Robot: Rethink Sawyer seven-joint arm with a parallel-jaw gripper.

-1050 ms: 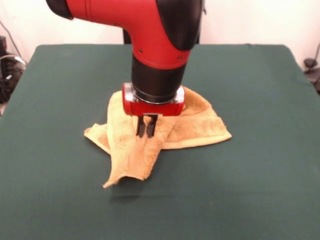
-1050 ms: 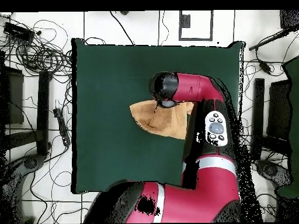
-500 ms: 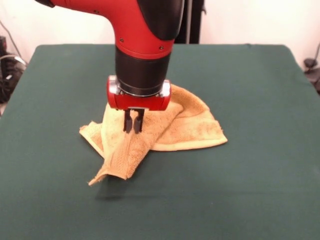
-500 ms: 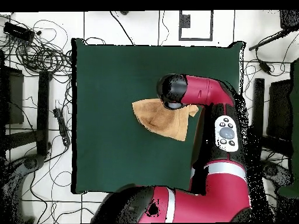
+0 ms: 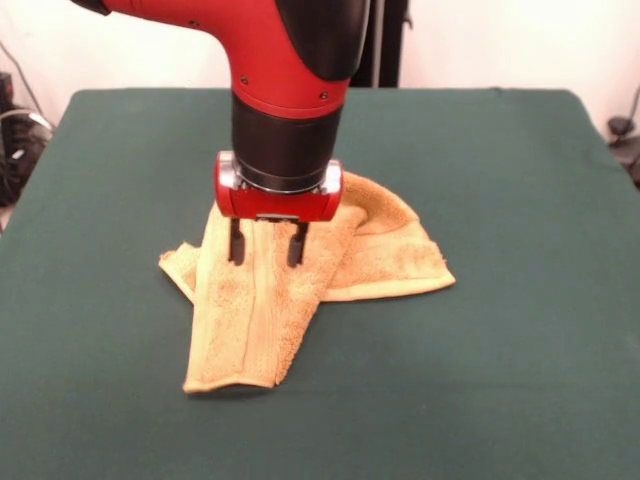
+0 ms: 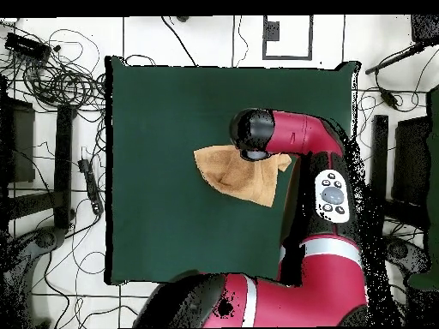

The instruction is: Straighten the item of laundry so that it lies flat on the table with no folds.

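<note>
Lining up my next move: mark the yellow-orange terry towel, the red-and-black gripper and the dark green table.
Yellow-orange terry towel [image 5: 390, 255]: front view, on its flat right part.
Red-and-black gripper [image 5: 266, 243]: front view, midway between its open fingertips.
Dark green table [image 5: 520, 180]: front view, bare cloth at right.

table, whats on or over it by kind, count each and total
towel: 1, yellow-orange, folded over itself
table: 1, covered in dark green cloth
robot arm: 1, red and black
gripper: 1, open above the towel
total: 4
</note>
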